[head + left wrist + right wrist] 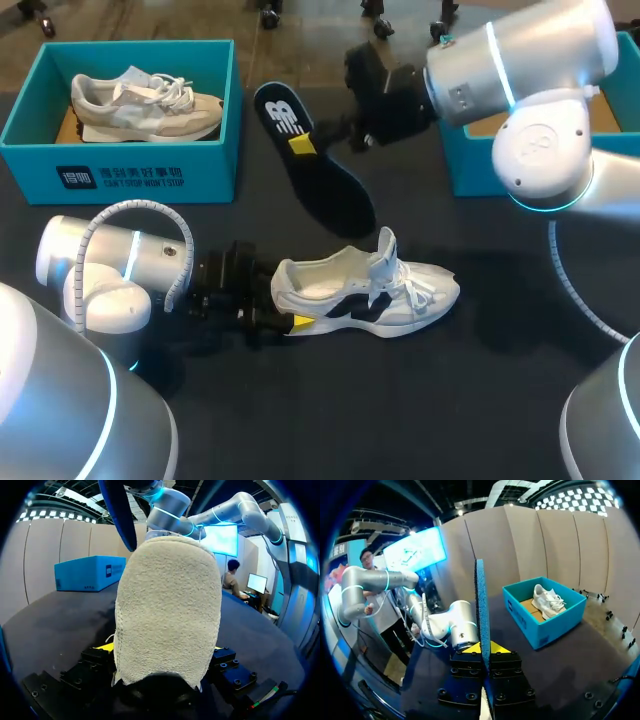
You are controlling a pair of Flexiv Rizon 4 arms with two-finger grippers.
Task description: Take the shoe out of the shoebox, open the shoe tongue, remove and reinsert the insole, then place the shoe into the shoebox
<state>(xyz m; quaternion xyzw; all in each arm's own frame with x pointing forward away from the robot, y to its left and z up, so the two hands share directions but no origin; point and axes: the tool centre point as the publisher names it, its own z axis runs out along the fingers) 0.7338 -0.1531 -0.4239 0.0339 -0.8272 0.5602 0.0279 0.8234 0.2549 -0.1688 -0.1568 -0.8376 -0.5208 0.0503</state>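
- Near the middle of the dark tabletop [400, 400] a white shoe [365, 290] with black side marks stands on its sole. Its toe points toward my right side, its heel toward my left arm, and its tongue is pulled up and forward.
- My left pincer [290, 315] is at the heel, low over the tabletop. One yellow tip shows against the near side of the heel.
- From the left wrist, the fuzzy heel of the shoe [167, 610] rises between the fingers of the left pincer [160, 652]. They press it from both sides, so the pincer is clamped on the shoe.
- A dark insole [330, 190] is held in the air beyond the shoe, between the two teal boxes. It slants, with its printed heel end farthest from the shoe.
- My right pincer [303, 143] grips the insole near that heel end, a yellow tip lying on its top face.
- From the right wrist, the insole [481, 615] stands edge-on, nipped between the two yellow tips of the right pincer [484, 650], which is closed narrow on it.
- The teal shoebox [120, 175] sits at the far left of the tabletop, open, with a pale beige sneaker [145, 105] lying inside it.
- A second teal box [470, 165] stands at the far right, largely hidden behind my right arm.
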